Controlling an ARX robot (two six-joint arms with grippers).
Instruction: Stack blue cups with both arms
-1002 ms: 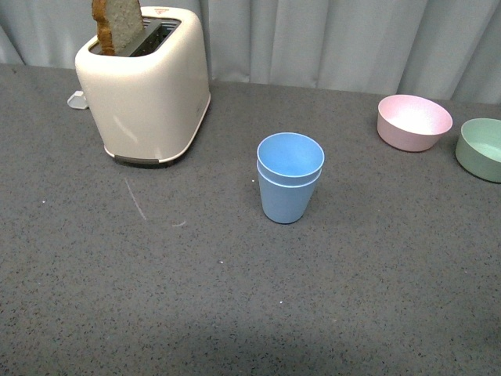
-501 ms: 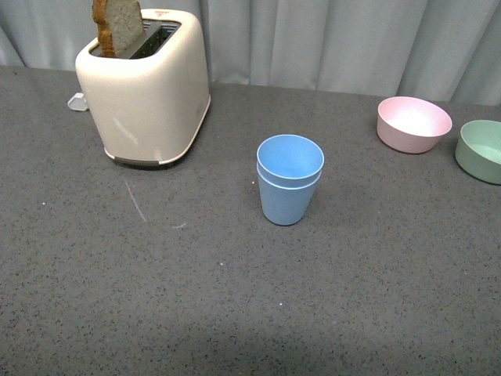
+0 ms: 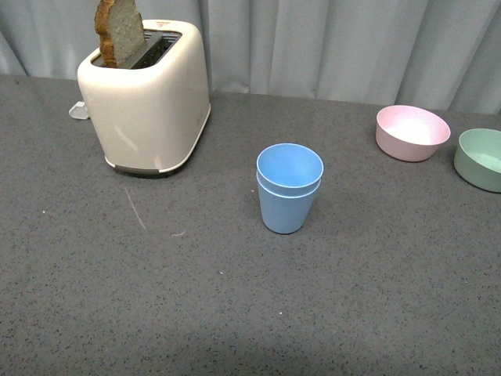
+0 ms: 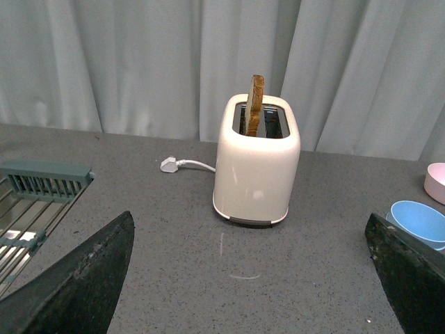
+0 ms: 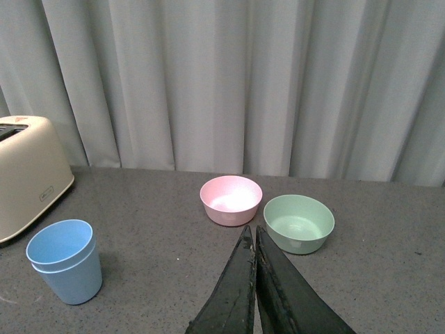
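Left gripper [image 4: 247,278]: fingers [image 4: 76,278] spread wide, nothing betw. them; seen in left wrist view only, raised above table.
Right gripper [image 5: 254,240]: fingers [image 5: 233,299] pressed together, tips touching, holding nothing; seen in right wrist view only, raised above table.
Table [image 3: 235,313]: dark grey speckled top; a pale scratch mark in front of toaster.
Blue cups [image 3: 289,188]: two, one nested inside the other, upright, approx. mid-table; inner rim sits just above outer rim. Apart from both grippers. Also in right wrist view [image 5: 64,261]; only a rim edge shows in left wrist view [image 4: 419,221].
Toaster [image 3: 147,98]: cream, upright, far left of cups, well apart from them.
Bread slice [image 3: 119,33]: stands upright in one toaster slot, top half sticking out.
Plug [image 4: 169,164]: white, w/ cord, lies on table left of toaster.
Pink bowl [image 3: 412,132]: upright, far right of cups, well apart.
Green bowl [image 3: 482,159]: upright, just beside pink bowl, at right edge of front view, partly cut off; not touching pink bowl per right wrist view.
Rack [image 4: 45,182]: green frame w/ wire grid, at table edge, left wrist view only.
Curtain [image 3: 337,47]: grey-white, pleated, behind table, full width.
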